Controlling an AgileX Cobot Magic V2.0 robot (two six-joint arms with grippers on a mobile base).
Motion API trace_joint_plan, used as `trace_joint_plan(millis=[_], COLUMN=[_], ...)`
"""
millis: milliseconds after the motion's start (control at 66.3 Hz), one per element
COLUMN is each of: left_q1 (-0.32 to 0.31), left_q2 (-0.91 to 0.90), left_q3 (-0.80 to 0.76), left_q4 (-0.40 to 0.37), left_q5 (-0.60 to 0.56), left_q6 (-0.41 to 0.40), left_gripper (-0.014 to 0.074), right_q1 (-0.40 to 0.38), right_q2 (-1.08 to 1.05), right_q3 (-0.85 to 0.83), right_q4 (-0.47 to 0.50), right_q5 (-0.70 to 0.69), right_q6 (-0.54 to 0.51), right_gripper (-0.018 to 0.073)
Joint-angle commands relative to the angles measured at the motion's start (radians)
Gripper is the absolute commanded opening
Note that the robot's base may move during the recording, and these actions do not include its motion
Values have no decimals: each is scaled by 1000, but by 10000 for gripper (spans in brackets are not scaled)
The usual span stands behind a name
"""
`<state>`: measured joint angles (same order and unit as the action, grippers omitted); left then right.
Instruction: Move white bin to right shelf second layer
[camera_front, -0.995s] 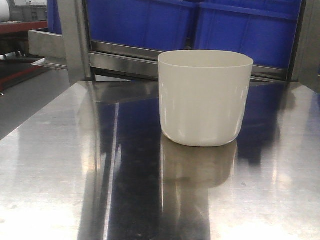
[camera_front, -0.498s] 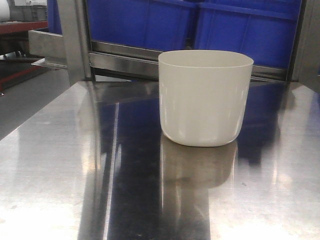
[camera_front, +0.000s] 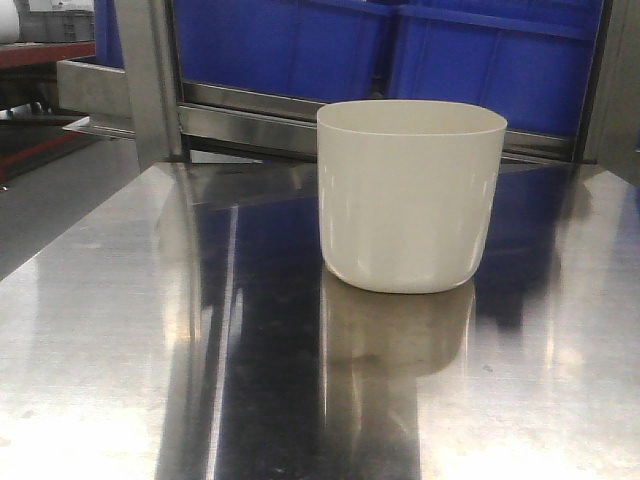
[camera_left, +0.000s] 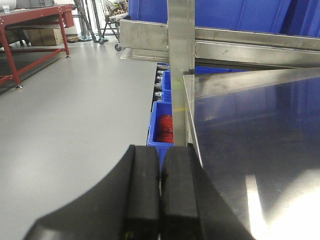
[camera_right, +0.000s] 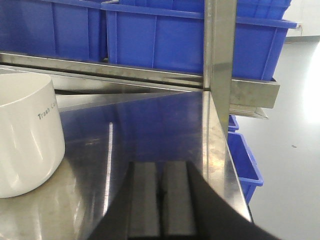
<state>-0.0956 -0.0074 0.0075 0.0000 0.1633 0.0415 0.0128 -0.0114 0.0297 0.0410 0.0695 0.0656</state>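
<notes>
Shows white bin (camera_front: 411, 195) upright on desk (camera_front: 120, 350), mouth up, rounded base flat on the shiny steel top, pale reflection just in front. From the right wrist, lies ahead and to the left of right tool (camera_right: 160, 167), well apart from it and cut by the left edge of the view. Dark lettering beginning "Trash C" on the wall facing that tool.

Right tool: pads drawn together to a thin dark seam, nothing between them, poised over the desk near its right edge. Left tool (camera_left: 160, 155): pads pressed shut likewise, empty, hanging at the desk's left edge, partly over grey floor (camera_left: 75, 100).

Beyond the bin, away from both tools: steel shelf rail (camera_front: 250, 120) along the desk's far edge, with blue crates (camera_front: 480, 60) side by side above it. Upright rack post (camera_front: 150, 80) ahead of left tool at the desk's far left corner. Second post (camera_right: 220, 45) ahead and slightly right of right tool.

Below desk level, just ahead of left tool: small blue bin (camera_left: 152, 135) with red contents. Far off to that tool's left: red-framed table (camera_left: 30, 20). To the right of right tool and lower down: lower blue bins (camera_right: 244, 165) beside the floor.
</notes>
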Motion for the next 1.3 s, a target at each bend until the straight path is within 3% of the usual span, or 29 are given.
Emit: trace_joint_plan(millis=[0, 799, 950, 1071, 1282], left_q1=[-6, -6, -6, -6, -6], left_q2=[-3, -3, -3, -3, -3], left_q3=[37, 37, 37, 37, 37], left_q4=[0, 0, 0, 0, 0], left_q5=[-86, -86, -86, -86, -86], left_q6=[-3, -3, -3, -3, -3], left_gripper=[85, 85, 85, 85, 85], right_q1=[-5, -5, -6, -5, -4], right_q2=[-19, -3, 203, 421, 749], right_q3=[-17, -26, -160, -318, -722], right_q4=[0, 8, 27, 29, 80], right_q5=[-88, -133, -18, -2, 199], right_q6=[-3, 4, 30, 30, 30], right_gripper=[55, 55, 55, 55, 55])
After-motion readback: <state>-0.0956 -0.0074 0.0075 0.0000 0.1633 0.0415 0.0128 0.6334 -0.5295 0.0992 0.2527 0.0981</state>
